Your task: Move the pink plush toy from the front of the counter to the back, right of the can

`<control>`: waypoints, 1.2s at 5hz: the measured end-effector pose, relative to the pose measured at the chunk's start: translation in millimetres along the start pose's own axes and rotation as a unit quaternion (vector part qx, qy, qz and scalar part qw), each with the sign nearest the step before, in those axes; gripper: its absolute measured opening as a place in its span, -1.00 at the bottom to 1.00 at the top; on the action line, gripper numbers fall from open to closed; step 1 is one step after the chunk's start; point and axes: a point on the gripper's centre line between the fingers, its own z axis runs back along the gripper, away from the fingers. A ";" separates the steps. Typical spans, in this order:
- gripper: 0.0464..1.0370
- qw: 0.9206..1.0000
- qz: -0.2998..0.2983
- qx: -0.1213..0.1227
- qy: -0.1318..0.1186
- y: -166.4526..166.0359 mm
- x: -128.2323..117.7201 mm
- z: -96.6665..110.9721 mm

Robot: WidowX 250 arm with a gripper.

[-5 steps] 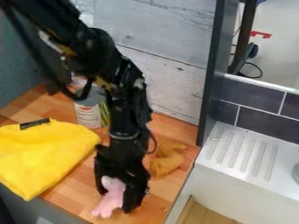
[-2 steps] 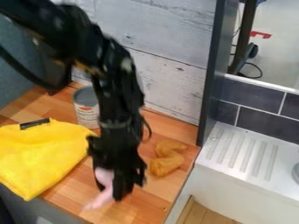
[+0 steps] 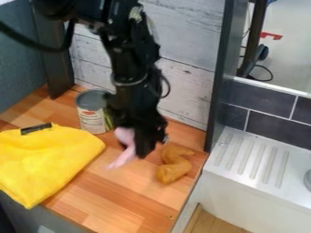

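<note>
"Pink, down there under the arm (image 3: 130,54)?"

"Yes, gripped in the claw (image 3: 134,149). Note a small toy (image 3: 126,153), slanting down towards the lower left of the view, just over the desk (image 3: 103,195)."

"Touching the wood or clear of it?"

"Hard to tell from this angle. Placed, at any rate, between a yellow cloth (image 3: 48,159) on the left and a golden-brown thing (image 3: 174,167) on the right."

"And farther back?"

"See a grey-lidded can (image 3: 92,120), upright near the back of the desk, with a green-striped (image 3: 108,121) label partly hidden behind the arm."

"Anything on the cloth?"

"Yes, spot a short black strip (image 3: 36,129) lying across the upper edge. Notice, too, a crumpled look to the fabric, spread out to the front of the desk."

"And off to the right?"

"Find a white ribbed drainboard (image 3: 258,157), beyond a dark upright post (image 3: 218,82) and just below dark tiles (image 3: 270,102). Look behind the desk for whitewashed boards (image 3: 185,86)."
</note>
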 end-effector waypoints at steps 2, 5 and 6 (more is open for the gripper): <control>-0.12 0.998 0.045 0.029 -0.019 27.4 45.9 -22.4; -0.12 0.996 0.075 0.044 0.022 73.7 70.6 -57.4; -0.12 0.995 0.070 0.041 0.054 76.3 71.7 -80.1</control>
